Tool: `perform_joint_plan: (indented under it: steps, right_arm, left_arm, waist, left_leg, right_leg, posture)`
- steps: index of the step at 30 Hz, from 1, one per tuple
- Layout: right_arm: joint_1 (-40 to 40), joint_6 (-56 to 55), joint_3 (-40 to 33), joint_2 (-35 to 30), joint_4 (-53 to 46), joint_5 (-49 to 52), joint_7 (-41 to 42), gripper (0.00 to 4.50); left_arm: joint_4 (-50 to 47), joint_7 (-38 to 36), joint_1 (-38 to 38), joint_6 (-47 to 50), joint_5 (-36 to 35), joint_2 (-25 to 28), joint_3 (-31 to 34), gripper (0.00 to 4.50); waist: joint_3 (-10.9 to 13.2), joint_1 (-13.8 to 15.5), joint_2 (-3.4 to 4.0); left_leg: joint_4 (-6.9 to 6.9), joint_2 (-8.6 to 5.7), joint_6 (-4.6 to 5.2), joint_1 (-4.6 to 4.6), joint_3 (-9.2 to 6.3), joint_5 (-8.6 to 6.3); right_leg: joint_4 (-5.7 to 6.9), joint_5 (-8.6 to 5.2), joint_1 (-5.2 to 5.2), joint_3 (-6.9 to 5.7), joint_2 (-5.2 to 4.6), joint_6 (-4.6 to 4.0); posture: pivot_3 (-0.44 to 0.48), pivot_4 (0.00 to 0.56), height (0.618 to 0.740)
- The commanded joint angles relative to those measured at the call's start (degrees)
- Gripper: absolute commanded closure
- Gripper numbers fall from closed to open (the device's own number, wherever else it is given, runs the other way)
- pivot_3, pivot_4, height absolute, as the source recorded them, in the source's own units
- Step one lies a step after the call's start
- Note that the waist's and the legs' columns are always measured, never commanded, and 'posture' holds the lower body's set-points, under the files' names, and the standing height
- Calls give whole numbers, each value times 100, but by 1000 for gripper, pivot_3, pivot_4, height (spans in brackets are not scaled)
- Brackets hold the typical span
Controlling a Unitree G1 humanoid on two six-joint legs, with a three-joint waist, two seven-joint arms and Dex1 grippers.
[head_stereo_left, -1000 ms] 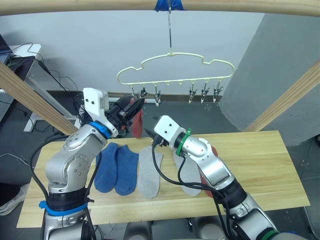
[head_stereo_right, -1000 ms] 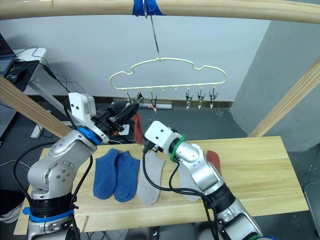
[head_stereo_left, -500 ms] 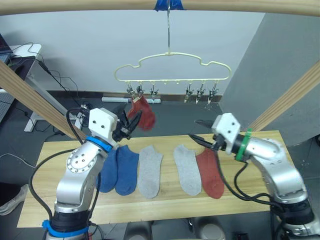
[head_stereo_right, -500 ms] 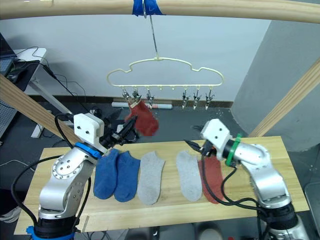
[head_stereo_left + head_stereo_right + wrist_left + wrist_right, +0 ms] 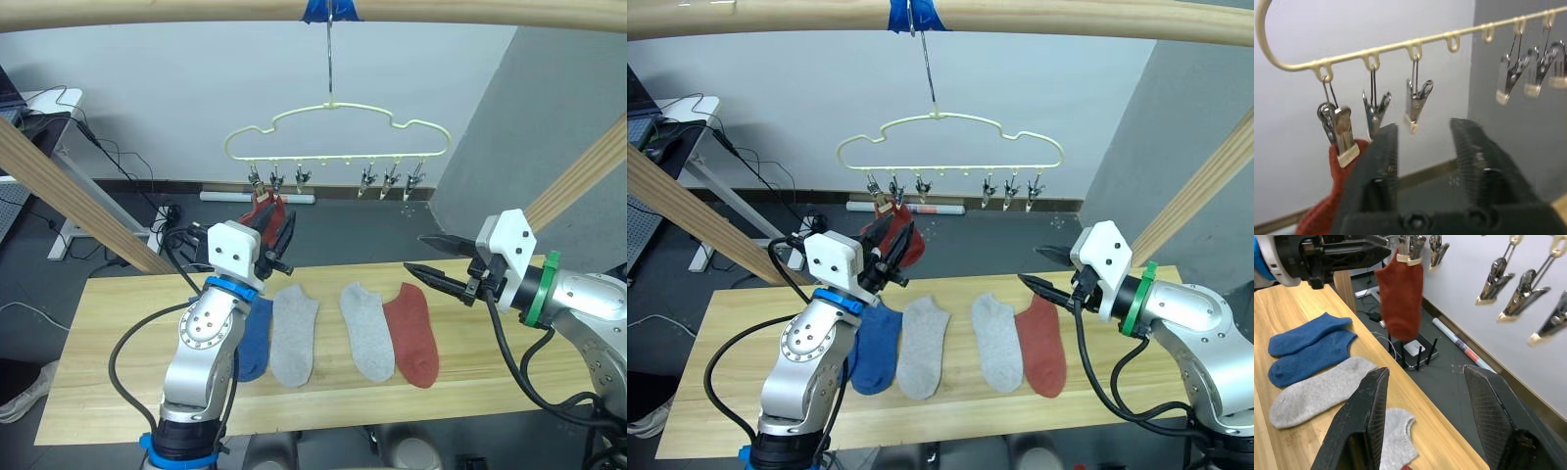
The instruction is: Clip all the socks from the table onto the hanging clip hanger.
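Left hand (image 5: 279, 231) is up just below the clip hanger (image 5: 338, 127), fingers spread apart with nothing between them, right beside the rust-red sock (image 5: 1400, 296) that dangles from the clip at the hanger's left end. From the left wrist view you can see that clip (image 5: 1342, 134) pinching the sock's cuff, while the next two clips along hang bare right above the fingertips.

Over on the other side, the right hand (image 5: 436, 258) floats above the tabletop (image 5: 509, 362), fingers wide apart and holding nothing, aimed toward the middle of the scene and well apart from the hanger.

Down on the tabletop, a row of socks lies flat: a blue sock (image 5: 257, 338) partly behind the left arm, and the right wrist view shows a second blue one (image 5: 1305, 333) just beside it. Then come two light grey socks (image 5: 294, 335) (image 5: 367, 330), and at the right end the other rust-red sock (image 5: 413, 335), just beside the second grey one. Three clips at the hanger's right end (image 5: 390, 180) hang bare.
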Motion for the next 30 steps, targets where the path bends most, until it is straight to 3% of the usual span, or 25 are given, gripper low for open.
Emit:
perform_joint_plan:
  steps: [1,10,15,20,26,30]
  right_arm:
    - [21,-8,-144,-102,-223,180,-91,1964]
    - [-22,-34,-95,-211,-173,315,-230,1964]
    - [-21,-62,-80,-264,-150,356,-265,1964]
    - [-9,-80,-99,-306,-134,385,-284,1964]
    - [-1,-70,-94,-337,-127,409,-304,1964]
    - [-10,-61,-86,-336,-120,419,-319,1964]
  left_arm:
    - [-12,117,-51,-193,106,-92,17,2884]
    - [355,199,-411,-131,-68,-245,259,2884]
    - [495,221,-596,-108,-23,-244,238,1537]
    - [498,203,-699,-36,-83,-282,218,1537]
    - [495,247,-694,-42,-14,-307,228,2984]
    - [581,268,-739,-48,3,-323,243,2984]
  waist:
    - [0,0,0]
    - [1,1,-2]
    - [2,1,-3]
    - [2,1,-3]
    - [2,1,-4]
    - [2,1,-4]
  left_leg:
    - [0,0,0,0,0,0]
    - [3,-1,0,-2,-1,0]
    - [4,-1,1,-2,-2,0]
    - [4,-1,0,-3,-2,0]
    - [4,0,0,-3,-2,0]
    - [4,-1,0,-3,-1,0]
  right_leg:
    - [0,0,0,0,0,0]
    - [-3,0,2,-2,2,0]
    - [-3,0,2,-3,3,1]
    - [-6,0,2,-3,3,1]
    - [-7,0,2,-3,3,1]
    - [-8,0,3,-2,3,1]
  posture:
    - [-230,278,740]
    - [-231,279,740]
    - [-233,280,740]
    - [-235,283,740]
    - [-238,285,740]
    - [-238,285,740]
